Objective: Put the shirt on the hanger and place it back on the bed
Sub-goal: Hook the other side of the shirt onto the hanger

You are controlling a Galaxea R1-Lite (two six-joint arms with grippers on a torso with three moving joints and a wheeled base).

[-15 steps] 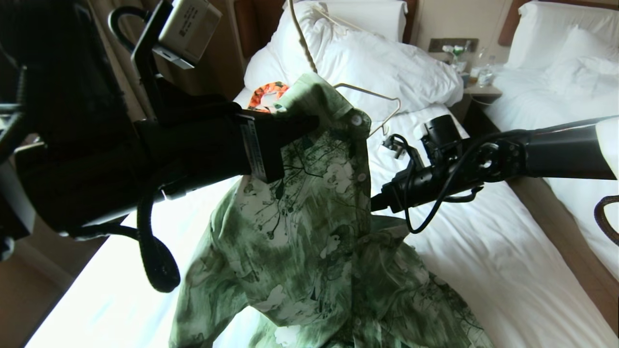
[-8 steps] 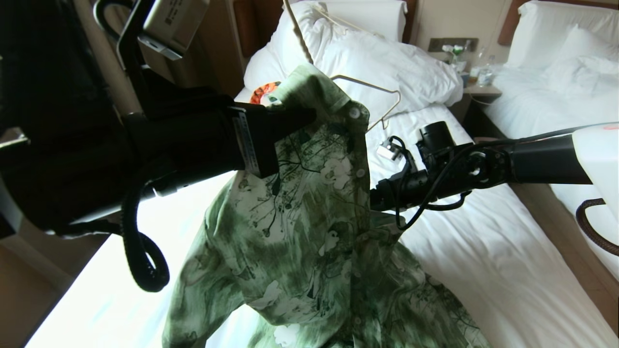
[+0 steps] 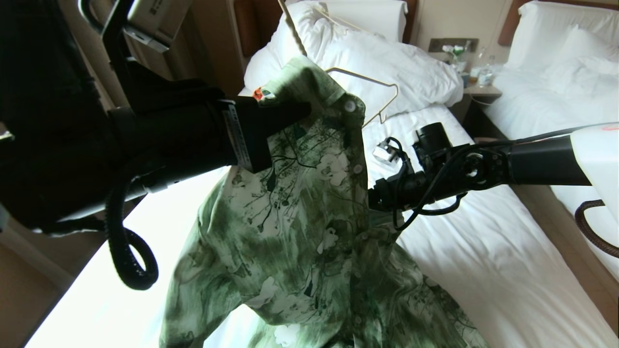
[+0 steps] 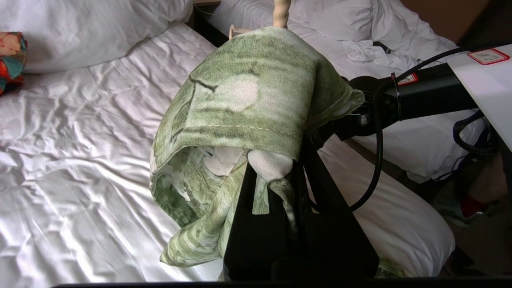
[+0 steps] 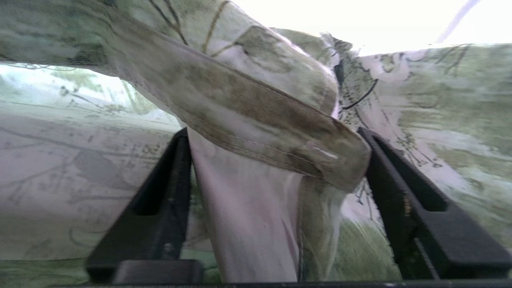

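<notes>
The green flowered shirt (image 3: 300,227) hangs by its collar end from my left gripper (image 3: 292,113), which is shut on a fold of it (image 4: 276,160); the hem trails on the bed (image 3: 483,270). The cream hanger (image 3: 367,79) sticks out of the neck, one shoulder bare, and its hook (image 4: 281,12) rises above the cloth. My right arm (image 3: 435,174) comes in from the right, its fingertips hidden behind the shirt's button edge. In the right wrist view the right gripper (image 5: 272,136) is open, a stitched band of the shirt (image 5: 256,120) lying loose between its fingers (image 5: 176,180).
White pillows (image 3: 387,53) are piled at the head of the bed. An orange patterned garment (image 4: 10,56) lies beside them. A nightstand with bottles (image 3: 478,77) and a second bed (image 3: 556,87) stand to the right, across a narrow floor gap.
My left gripper has carried the shirt's collar and the hanger slightly up and to the left. The right gripper has slid left toward the shirt's front edge and its wrist has rolled.
</notes>
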